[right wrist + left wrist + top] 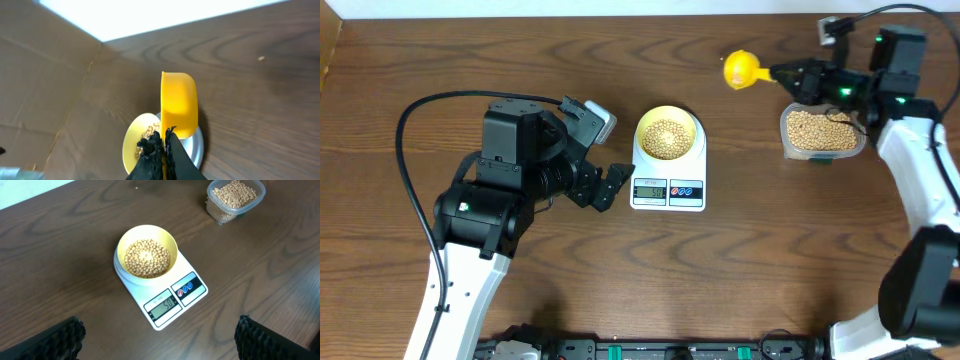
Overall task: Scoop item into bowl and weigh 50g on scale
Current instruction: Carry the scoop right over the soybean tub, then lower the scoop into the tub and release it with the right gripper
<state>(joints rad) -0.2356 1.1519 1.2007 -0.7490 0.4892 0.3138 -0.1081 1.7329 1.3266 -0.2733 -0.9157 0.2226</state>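
Observation:
The pale yellow bowl (669, 136) sits on the white scale (668, 178), partly filled with tan beans (146, 258). The scale's display (164, 303) appears to read 50. My left gripper (612, 186) is open and empty, just left of the scale; its fingertips frame the bottom of the left wrist view (160, 340). My right gripper (790, 75) is shut on the handle of the yellow scoop (741, 69), held in the air between the bowl and the clear tub. In the right wrist view the scoop (178, 104) stands on edge in front of the bowl (135, 140).
A clear plastic tub (821, 132) full of beans stands at the right, under my right arm; it also shows in the left wrist view (234, 198). A black cable (415, 140) loops from my left arm, above the table.

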